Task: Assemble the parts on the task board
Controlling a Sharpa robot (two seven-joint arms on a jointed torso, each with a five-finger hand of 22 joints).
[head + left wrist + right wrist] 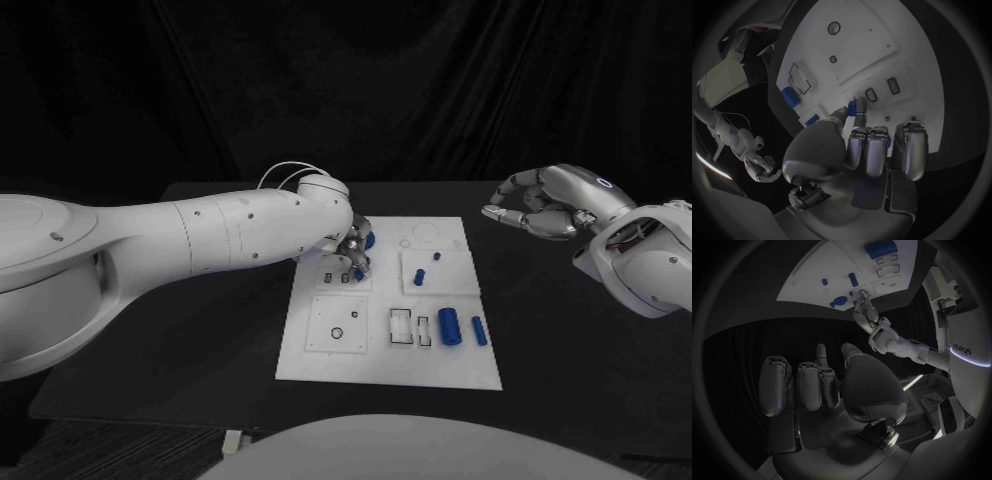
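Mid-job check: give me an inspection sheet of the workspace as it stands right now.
Surface: black table, with the white rectangular task board lying flat at its middle.
Job's things: small blue parts on the board; a larger blue cylinder and a slimmer blue cylinder lie side by side near the board's right edge; a small blue peg sits further up.
Clutter: nothing seen.
Hands: left hand is over the board's upper left, pinching a small blue piece; right hand is off the board, fingers curled, holding nothing.
Cables: thin white wires at the left wrist.
Surroundings: dark curtain behind.
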